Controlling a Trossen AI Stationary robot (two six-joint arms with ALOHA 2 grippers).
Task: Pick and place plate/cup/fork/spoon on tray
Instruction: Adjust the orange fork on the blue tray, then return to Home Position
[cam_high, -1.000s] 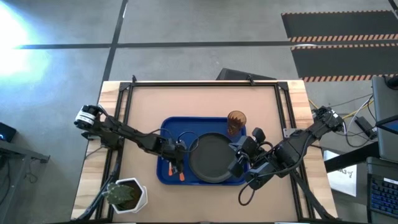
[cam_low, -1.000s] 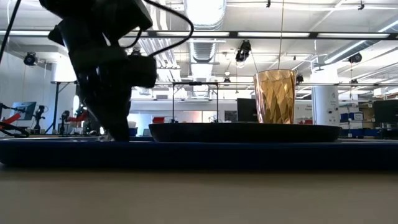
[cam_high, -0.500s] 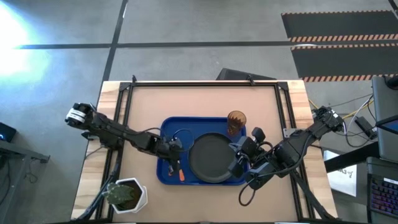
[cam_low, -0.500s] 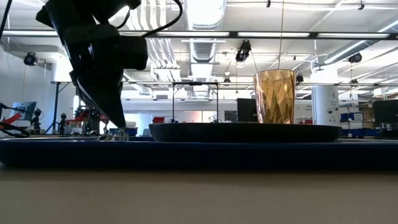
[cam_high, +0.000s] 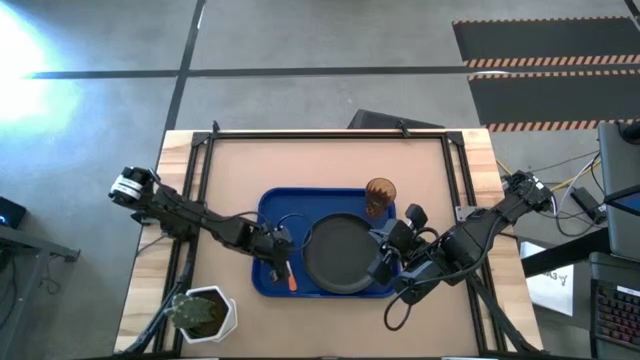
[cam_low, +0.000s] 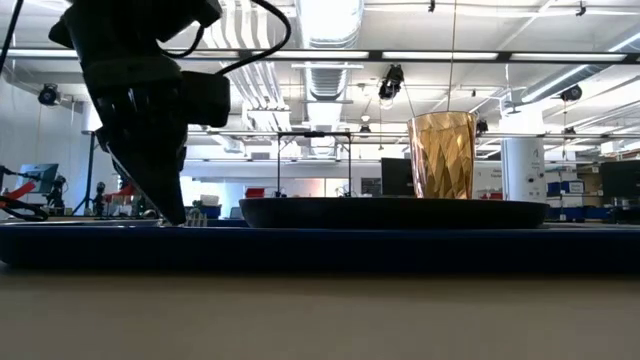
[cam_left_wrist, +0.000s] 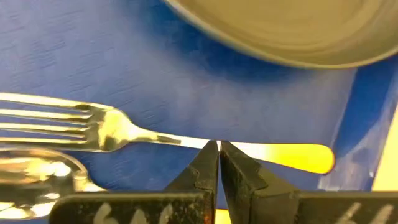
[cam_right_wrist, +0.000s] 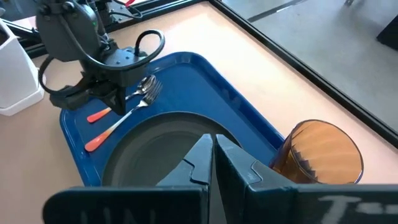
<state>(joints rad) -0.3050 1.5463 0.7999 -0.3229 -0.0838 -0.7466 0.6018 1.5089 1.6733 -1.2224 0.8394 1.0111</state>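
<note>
The blue tray (cam_high: 272, 208) lies mid-table and carries all the task's objects. The dark plate (cam_high: 340, 255) sits in its middle and the amber cup (cam_high: 380, 195) stands at its far right corner. The fork (cam_left_wrist: 106, 127) and the spoon (cam_left_wrist: 37, 171) lie side by side on its left part, orange handles toward the near edge. My left gripper (cam_left_wrist: 219, 146) is shut, its tips over the fork where the metal neck meets the handle. My right gripper (cam_right_wrist: 213, 140) is shut and hangs raised over the plate's right side, beside the cup (cam_right_wrist: 317, 152). My left gripper slants down from the table's left with its shut fingertips (cam_left_wrist: 208, 163) at the fork's neck (cam_left_wrist: 186, 142). The fork lies flat on the tray. Whether the tips touch it, I cannot tell. My right gripper touches nothing.
A white pot with a green plant (cam_high: 205, 312) stands at the table's near left corner. Black frame rails (cam_high: 330, 135) run along the far edge and both sides. The table's far half between tray and rail is bare brown board.
My left gripper, still shut, has shifted a little toward the table's left edge. In the low view this has uncovered the fork's tines. Fork, spoon, plate and cup lie where they were.
</note>
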